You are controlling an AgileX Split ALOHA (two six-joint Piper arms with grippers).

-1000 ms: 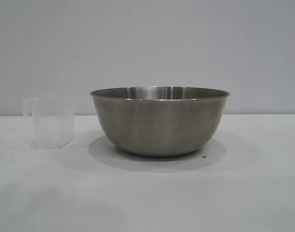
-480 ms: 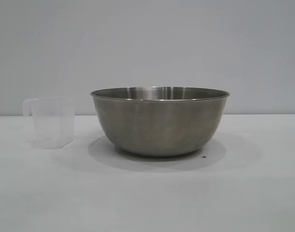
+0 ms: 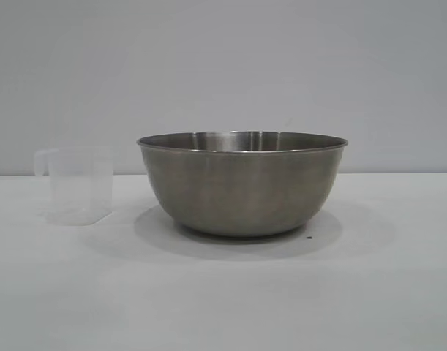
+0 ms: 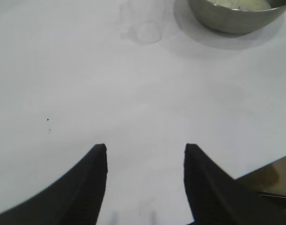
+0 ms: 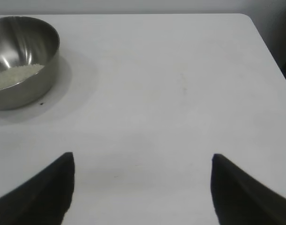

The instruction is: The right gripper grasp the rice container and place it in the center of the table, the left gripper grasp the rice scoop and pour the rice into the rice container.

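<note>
The rice container (image 3: 241, 183), a large steel bowl, stands in the middle of the white table (image 3: 223, 292). It also shows in the right wrist view (image 5: 21, 61) with rice (image 5: 14, 76) on its bottom, and in the left wrist view (image 4: 236, 16). The rice scoop (image 3: 78, 185), a translucent cup, stands upright and looks empty to the bowl's left; it shows faintly in the left wrist view (image 4: 145, 21). My left gripper (image 4: 145, 147) is open and empty above bare table, well back from the scoop. My right gripper (image 5: 143, 157) is wide open and empty, away from the bowl.
A small dark speck (image 3: 309, 236) lies on the table by the bowl's base. The table's edge and rounded corner (image 5: 255, 23) show in the right wrist view. A plain grey wall stands behind the table.
</note>
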